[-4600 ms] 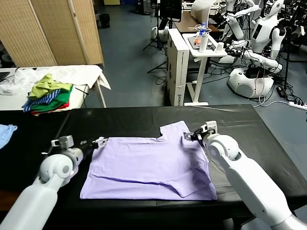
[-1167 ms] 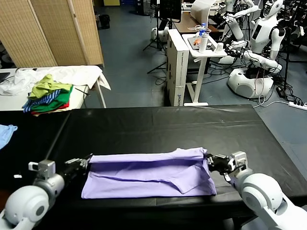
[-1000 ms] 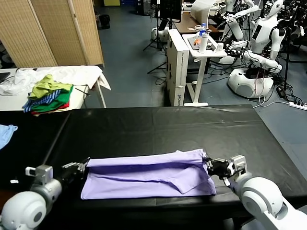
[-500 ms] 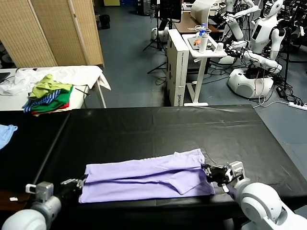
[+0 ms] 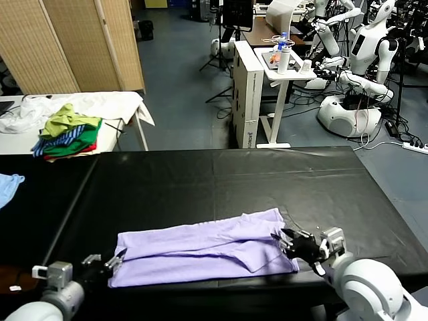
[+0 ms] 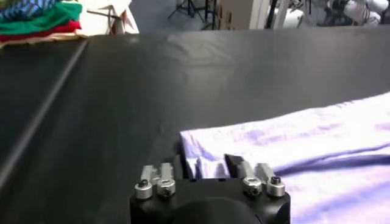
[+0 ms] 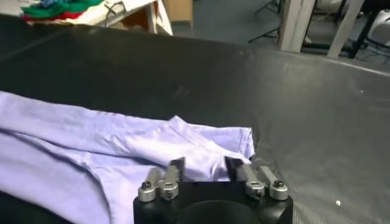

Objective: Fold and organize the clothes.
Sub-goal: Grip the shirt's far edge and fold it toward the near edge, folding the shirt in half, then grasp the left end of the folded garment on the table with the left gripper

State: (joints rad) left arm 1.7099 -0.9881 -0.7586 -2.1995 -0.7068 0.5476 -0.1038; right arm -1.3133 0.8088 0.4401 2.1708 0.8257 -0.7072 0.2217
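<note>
The clothes are one pale lavender T-shirt, folded lengthwise into a long strip near the front edge of the black table. My left gripper sits low at the strip's left end and is open. In the left wrist view the shirt's corner lies loose between the spread fingers of the left gripper. My right gripper is at the strip's right end, also open. In the right wrist view a fold of the shirt lies between the parted fingers of the right gripper.
A pile of green, yellow, striped and red clothes lies on a white table at the back left. A light blue garment is at the far left edge. Behind the black table stand a white cart and other robots.
Both grippers shut on the shirt's folded edge and then opened again, letting it go. The shirt settled flat closer to the front edge, and both arms moved nearer to me.
</note>
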